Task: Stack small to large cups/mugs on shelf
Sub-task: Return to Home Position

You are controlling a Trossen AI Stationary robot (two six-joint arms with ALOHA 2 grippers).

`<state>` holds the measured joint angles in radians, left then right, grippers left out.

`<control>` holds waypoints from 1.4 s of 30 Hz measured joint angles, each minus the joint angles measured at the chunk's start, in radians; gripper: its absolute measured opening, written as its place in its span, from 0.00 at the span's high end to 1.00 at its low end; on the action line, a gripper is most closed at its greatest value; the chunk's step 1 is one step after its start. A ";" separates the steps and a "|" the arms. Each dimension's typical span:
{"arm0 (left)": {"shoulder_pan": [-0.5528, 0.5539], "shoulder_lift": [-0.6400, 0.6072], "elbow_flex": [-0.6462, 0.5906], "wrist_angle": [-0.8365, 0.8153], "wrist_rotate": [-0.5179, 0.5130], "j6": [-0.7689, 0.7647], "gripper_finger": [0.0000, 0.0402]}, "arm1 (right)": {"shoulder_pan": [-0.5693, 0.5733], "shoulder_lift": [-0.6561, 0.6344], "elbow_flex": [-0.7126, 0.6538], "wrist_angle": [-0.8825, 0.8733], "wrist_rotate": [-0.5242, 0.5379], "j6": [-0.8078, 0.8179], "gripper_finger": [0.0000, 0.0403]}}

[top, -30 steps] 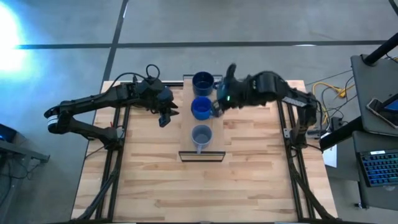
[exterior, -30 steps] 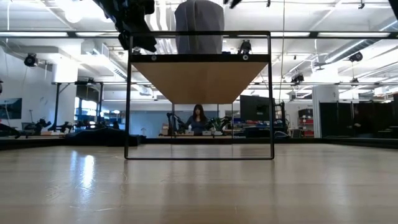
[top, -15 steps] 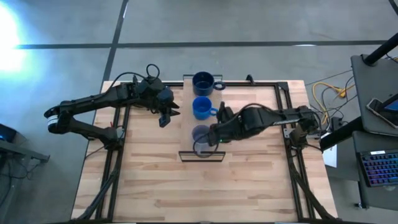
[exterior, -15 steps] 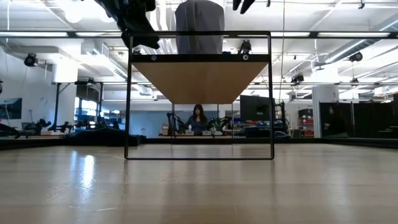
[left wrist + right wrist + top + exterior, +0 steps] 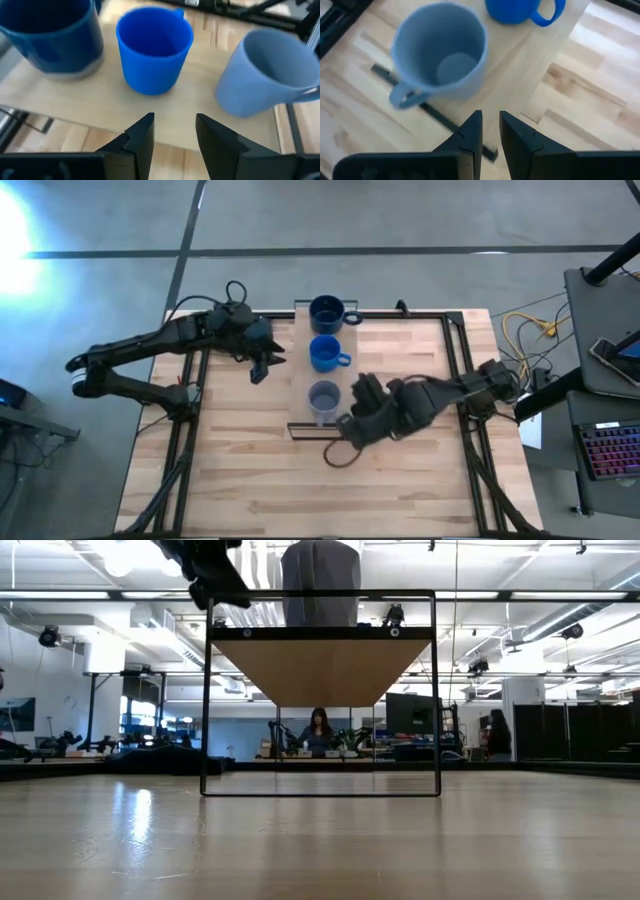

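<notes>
Grey-blue small mug (image 5: 323,397), bright blue medium mug (image 5: 324,353), dark navy mug (image 5: 327,311): all three sit upright in a row along the shelf (image 5: 347,380). The small one is at the end with the dark frame and the navy one is at the far end. They're near each other, not touching.

What's changed in the last second: my right gripper (image 5: 347,429) was up over the bright blue mug, then slid down past the small one. Now it hangs just off the frame end of the shelf, over the tabletop (image 5: 240,470). Its fingers (image 5: 474,129) are nearly together with a slim gap and they're holding nothing. The wrist view looks back at the small mug with its handle pointing toward the shelf's end.

My left gripper (image 5: 262,368) has eased back a touch too. It waits beside the shelf level with the medium mug, fingers moderately apart and empty.

So my read is that the sorting part is done, small to large, and I'm just pulling out. The one thing I'd watch is my right arm clipping the small mug or the frame as it backs away.
</notes>
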<state>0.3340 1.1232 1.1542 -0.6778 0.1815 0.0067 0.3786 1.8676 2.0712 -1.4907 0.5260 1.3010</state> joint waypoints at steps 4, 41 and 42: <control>0.000 -0.031 0.000 0.036 -0.008 -0.026 0.68 | 0.100 0.000 -0.004 -0.030 0.013 0.005 0.85; -0.003 -0.471 -0.580 0.177 -0.026 -0.044 0.68 | 0.323 -0.008 -0.247 -0.081 0.134 0.158 0.85; -0.003 -0.477 -0.586 0.181 -0.026 -0.044 0.68 | 0.323 -0.008 -0.242 -0.079 0.139 0.162 0.85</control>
<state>0.3309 0.6461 0.5684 -0.4968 0.1555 -0.0376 0.7017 1.8599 1.8295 -1.5700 0.6645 1.4632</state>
